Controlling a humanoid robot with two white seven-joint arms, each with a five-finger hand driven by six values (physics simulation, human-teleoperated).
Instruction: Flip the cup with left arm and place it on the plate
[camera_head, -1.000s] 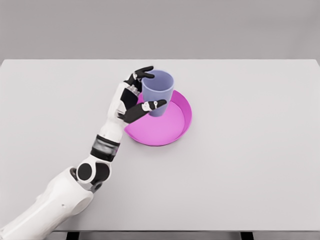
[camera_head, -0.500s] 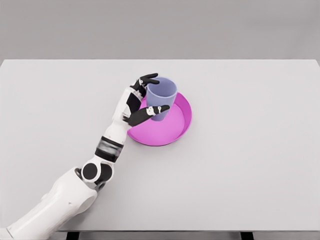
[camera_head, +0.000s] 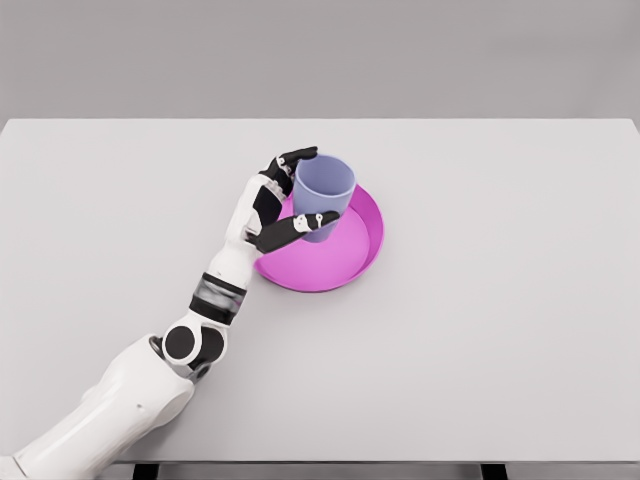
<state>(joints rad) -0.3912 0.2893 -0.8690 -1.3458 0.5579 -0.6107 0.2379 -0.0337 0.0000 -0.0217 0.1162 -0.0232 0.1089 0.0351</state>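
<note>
A lavender cup stands upright, mouth up, on the magenta plate near the middle of the table. My left hand is at the cup's left side, its arm coming in from the lower left. The upper fingers wrap behind the rim and the thumb lies across the cup's lower front, so the hand is shut on the cup. The cup's base looks set on the plate's middle. The right arm does not show.
The light grey table spreads wide on all sides of the plate. Its far edge runs along the top against a grey wall, and its front edge lies near the picture's bottom.
The cup has come down and slightly right onto the plate over the last second. In the last half second the hand and cup barely moved.
</note>
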